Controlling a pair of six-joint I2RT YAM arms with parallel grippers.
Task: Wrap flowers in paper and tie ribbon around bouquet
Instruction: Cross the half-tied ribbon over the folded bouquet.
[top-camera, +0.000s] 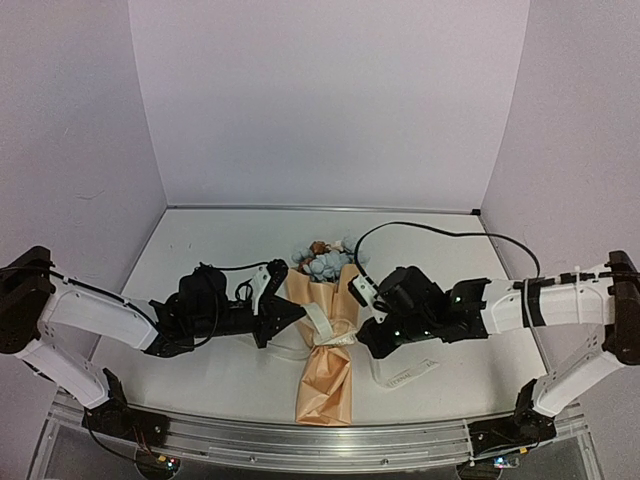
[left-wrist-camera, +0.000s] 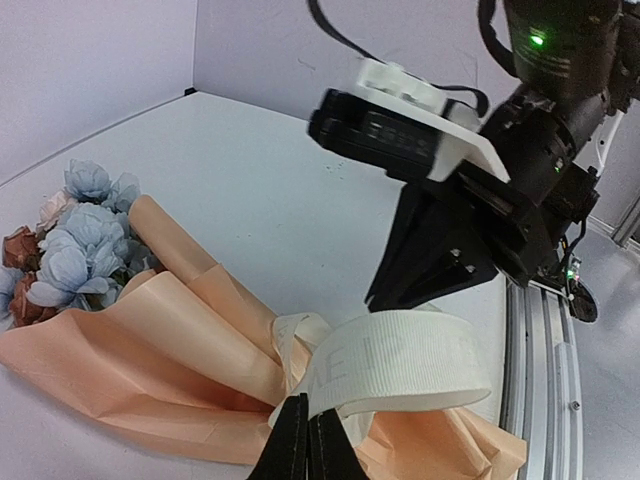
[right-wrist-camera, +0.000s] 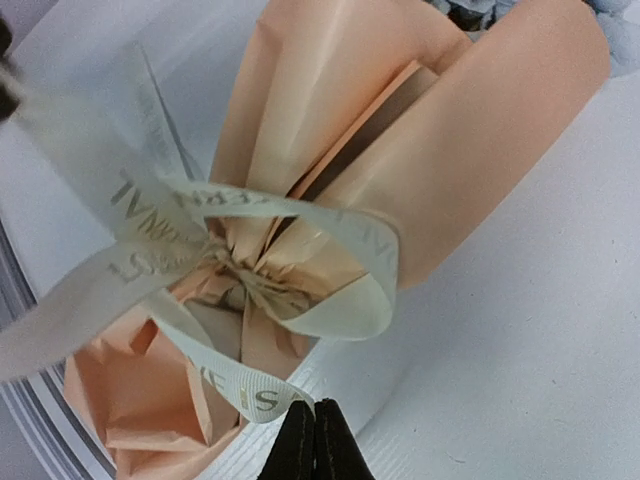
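The bouquet (top-camera: 322, 385) lies on the desk (top-camera: 200, 380) between the two arms, its narrow paper end toward the near edge and its blooms pointing away. Just right of that end, a loose tail of the ribbon (top-camera: 410, 375) rests on the desk below the right arm (top-camera: 540, 300). A little farther in, the ribbon is knotted round the tan paper (top-camera: 335, 290) (printed lettering shows on the loops). The left jaws, pressed together, pinch a ribbon loop on the bouquet's left side. The right jaws, also pressed together, pinch a ribbon end on its right, close to the knot. Beyond, the flowers (top-camera: 325, 265), pale blue with pink and brown, show out of the cone's wide mouth. A black cable (top-camera: 440, 232) arcs across the far desk.
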